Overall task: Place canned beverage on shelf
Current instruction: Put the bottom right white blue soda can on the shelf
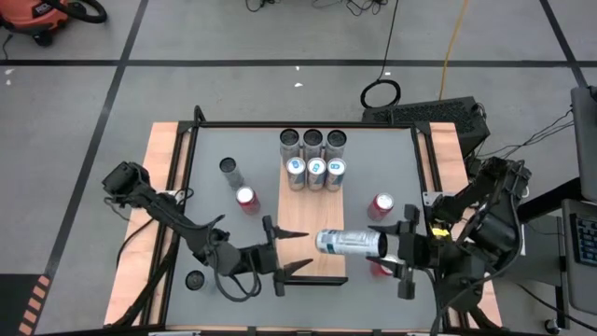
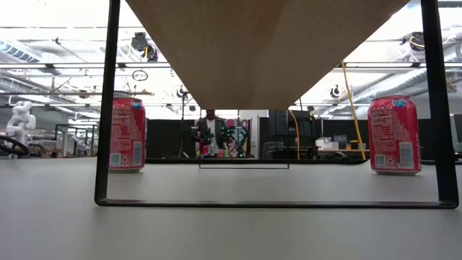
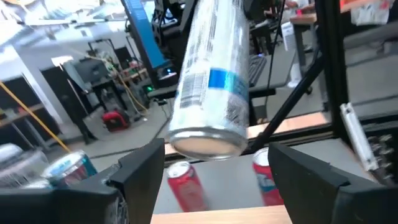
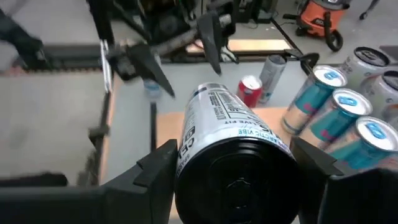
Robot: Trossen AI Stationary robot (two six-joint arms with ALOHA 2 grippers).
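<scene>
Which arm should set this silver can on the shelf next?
Right. The right gripper already holds the silver can, lying sideways over the shelf, near the standing cans. The left gripper is open and empty, facing the can's end.

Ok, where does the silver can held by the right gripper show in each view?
High: silver can lies sideways over the shelf, in the right gripper.
Low: not in view.
Left wrist: silver can upper centre, end-on.
Right wrist: silver can centre, in the fingers.
Shared landmark: blue-topped cans.
</scene>
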